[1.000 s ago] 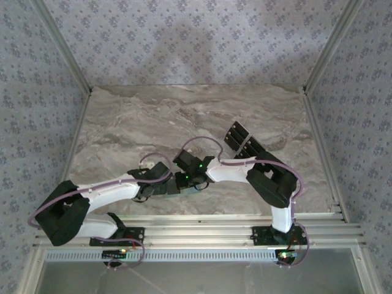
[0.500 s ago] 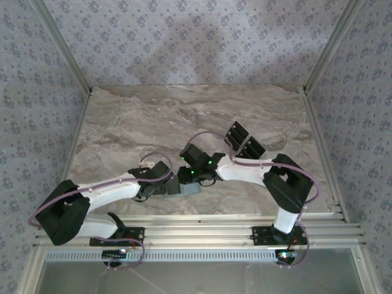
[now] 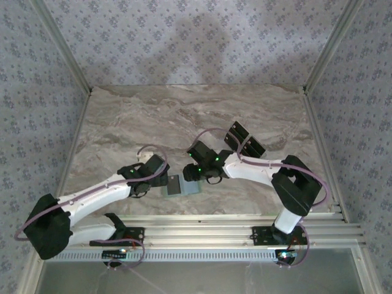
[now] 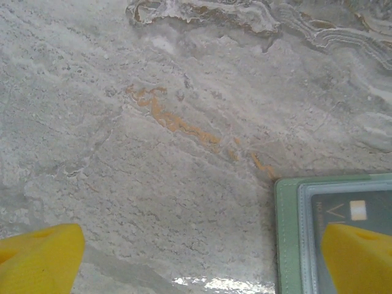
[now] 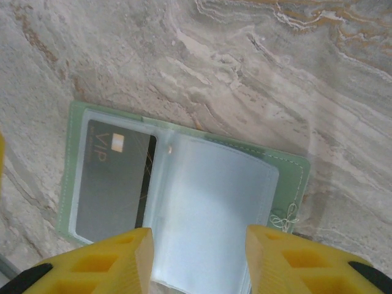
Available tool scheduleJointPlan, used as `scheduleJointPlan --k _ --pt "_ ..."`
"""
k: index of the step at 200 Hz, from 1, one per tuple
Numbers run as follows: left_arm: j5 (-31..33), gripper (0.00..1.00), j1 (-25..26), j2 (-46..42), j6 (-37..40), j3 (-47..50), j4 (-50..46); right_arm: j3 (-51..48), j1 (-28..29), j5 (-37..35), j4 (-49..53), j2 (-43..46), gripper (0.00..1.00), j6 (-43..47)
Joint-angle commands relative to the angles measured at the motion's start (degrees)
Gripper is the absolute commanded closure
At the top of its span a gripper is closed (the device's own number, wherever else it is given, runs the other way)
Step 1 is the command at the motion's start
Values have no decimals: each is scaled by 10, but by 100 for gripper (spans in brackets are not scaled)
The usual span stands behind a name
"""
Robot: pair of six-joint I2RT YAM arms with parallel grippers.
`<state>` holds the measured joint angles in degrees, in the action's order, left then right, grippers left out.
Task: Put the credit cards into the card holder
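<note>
Backed off card holder (credit card inside), right hand gapes empty; left hand likewise.

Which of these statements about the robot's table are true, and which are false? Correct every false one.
1. The card holder lies open on the table. True.
2. A dark card marked VIP sits in one clear sleeve. True.
3. The left tool is clamped on a card. False: it is wide open and holds nothing.
4. The loose cards lie left of the holder. False: they lie to its right, farther back.
5. The right tool hovers over the holder, open. True.
</note>
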<state>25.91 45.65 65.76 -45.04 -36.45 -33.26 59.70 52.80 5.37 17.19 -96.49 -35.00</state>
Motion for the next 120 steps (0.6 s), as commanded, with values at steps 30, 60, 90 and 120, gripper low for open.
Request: scheduleJointPlan --k 30,60,90,120 --pt "-20 0 14 20 0 -4 15 12 1 -6 20 -34 54 18" --pt "-20 0 27 47 -9 2 31 19 2 -3 20 -48 54 19" --pt "-19 0 35 63 -16 10 45 25 1 -2 19 -60 54 21" --pt "-19 0 37 71 -19 16 53 30 -1 3 20 -75 54 22"
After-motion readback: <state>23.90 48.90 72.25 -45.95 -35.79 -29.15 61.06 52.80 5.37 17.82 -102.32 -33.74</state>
